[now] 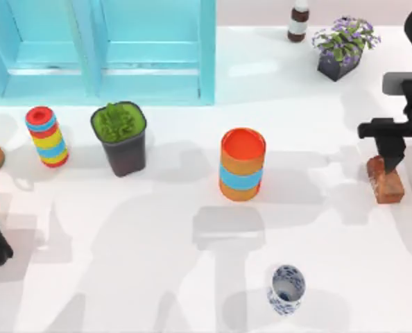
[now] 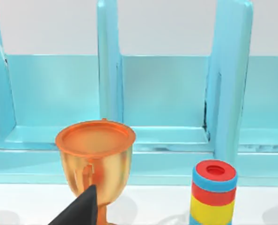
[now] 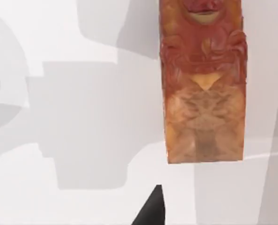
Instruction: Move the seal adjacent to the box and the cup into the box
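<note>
Two task things show from above: the seal at the worktop's right under the right gripper, the cup near front. Right wrist: a glossy, rigid block, best pinched across flat sides; finger spread unclear.

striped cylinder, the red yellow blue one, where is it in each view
Top view: the striped cylinder stands at the table's left, in front of the turquoise box, beside the green plant pot.
Left wrist view: it stands beside the gold goblet, before the box.
Right wrist view: not in it; the seal lies there.
Shared landmark: the turquoise box, in the top and left wrist views.
</note>
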`<state>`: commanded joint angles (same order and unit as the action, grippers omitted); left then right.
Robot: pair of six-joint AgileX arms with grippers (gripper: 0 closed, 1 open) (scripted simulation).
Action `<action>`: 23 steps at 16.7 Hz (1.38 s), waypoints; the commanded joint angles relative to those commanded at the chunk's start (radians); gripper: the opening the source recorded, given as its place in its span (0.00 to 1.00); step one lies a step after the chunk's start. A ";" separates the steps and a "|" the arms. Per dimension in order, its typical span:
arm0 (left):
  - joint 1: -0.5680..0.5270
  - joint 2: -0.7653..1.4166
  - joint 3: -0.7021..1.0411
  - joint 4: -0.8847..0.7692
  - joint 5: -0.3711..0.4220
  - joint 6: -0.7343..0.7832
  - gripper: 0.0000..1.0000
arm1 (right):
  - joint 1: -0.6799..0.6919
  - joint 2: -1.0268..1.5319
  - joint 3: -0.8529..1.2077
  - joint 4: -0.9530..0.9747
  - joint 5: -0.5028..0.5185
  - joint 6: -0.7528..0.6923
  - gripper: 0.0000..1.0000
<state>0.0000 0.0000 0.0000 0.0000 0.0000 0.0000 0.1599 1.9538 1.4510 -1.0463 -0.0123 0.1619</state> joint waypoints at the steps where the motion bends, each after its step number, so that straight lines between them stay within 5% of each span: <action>1: 0.000 0.000 0.000 0.000 0.000 0.000 1.00 | 0.000 0.000 0.000 0.000 0.000 0.000 0.90; 3: 0.000 0.000 0.000 0.000 0.000 0.000 1.00 | 0.000 0.000 0.000 0.000 0.000 0.000 1.00; 13: 0.000 0.000 0.000 0.000 0.000 0.000 1.00 | 0.000 0.002 0.015 -0.014 -0.002 0.000 1.00; 23: 0.000 0.000 0.000 0.000 0.000 0.000 1.00 | -0.003 -0.011 0.248 -0.264 0.001 -0.002 1.00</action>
<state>0.0000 0.0000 0.0000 0.0000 0.0000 0.0000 0.1573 1.9428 1.6989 -1.3103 -0.0113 0.1600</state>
